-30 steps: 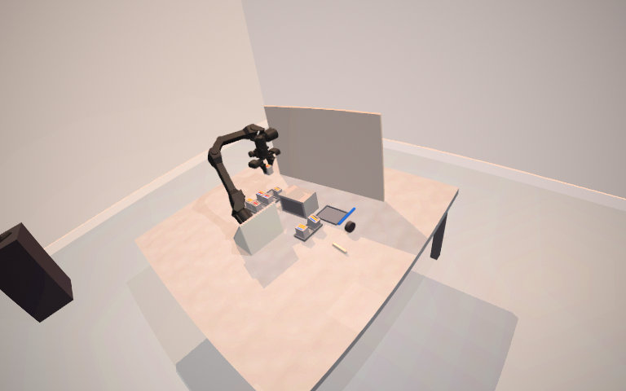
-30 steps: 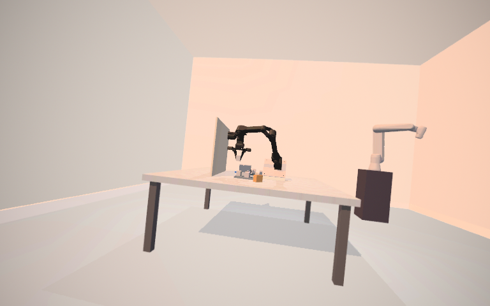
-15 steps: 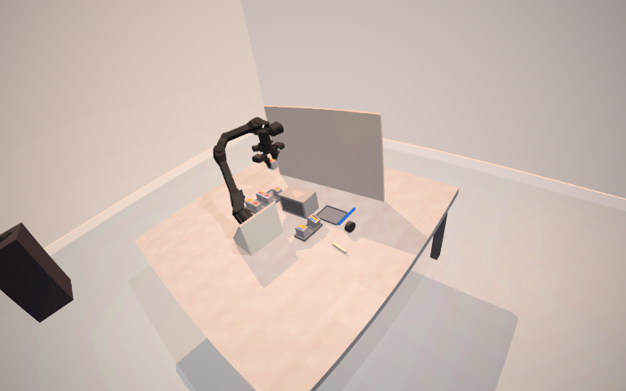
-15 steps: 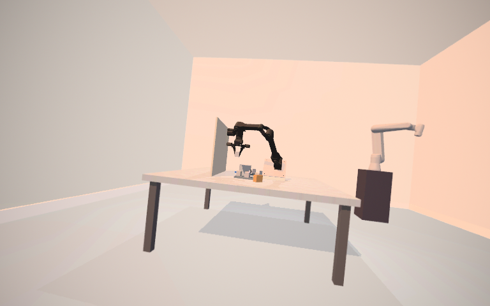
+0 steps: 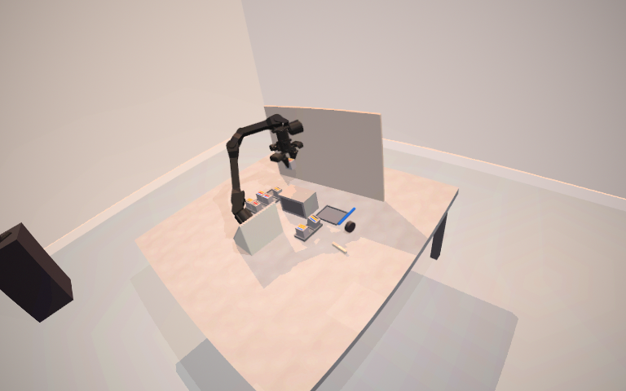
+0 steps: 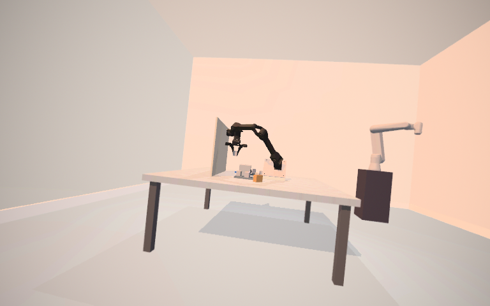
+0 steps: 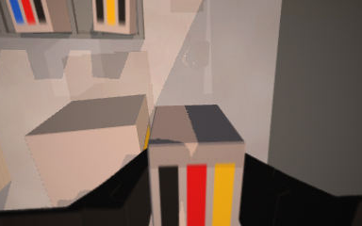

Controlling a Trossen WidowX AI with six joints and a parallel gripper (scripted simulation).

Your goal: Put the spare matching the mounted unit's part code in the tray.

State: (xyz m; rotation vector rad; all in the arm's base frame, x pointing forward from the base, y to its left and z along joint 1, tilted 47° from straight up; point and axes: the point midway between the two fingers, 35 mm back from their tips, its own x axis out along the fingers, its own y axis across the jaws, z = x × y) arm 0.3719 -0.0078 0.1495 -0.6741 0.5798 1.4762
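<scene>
Spare block, small and beige with black, red and yellow stripes (image 5: 289, 166), hangs pinched in the dark parallel-jaw gripper (image 5: 288, 164) high above the pale wooden table (image 5: 239, 309), near the upright grey panel (image 5: 341, 150). Below, a grey compartmented rack (image 5: 261, 199) holds striped blocks; the flat dark tray with a blue edge (image 5: 332, 213) lies beside the grey boxy mounted unit (image 5: 299, 203), its contents not discernible. Exterior view: gripper (image 6: 235, 152) suspended above the unit (image 6: 244, 170). Wrist view: the jaws clamp the matte, square-edged spare (image 7: 196, 165) on both flanks; two rack compartments (image 7: 74, 34) each contain one striped block.
</scene>
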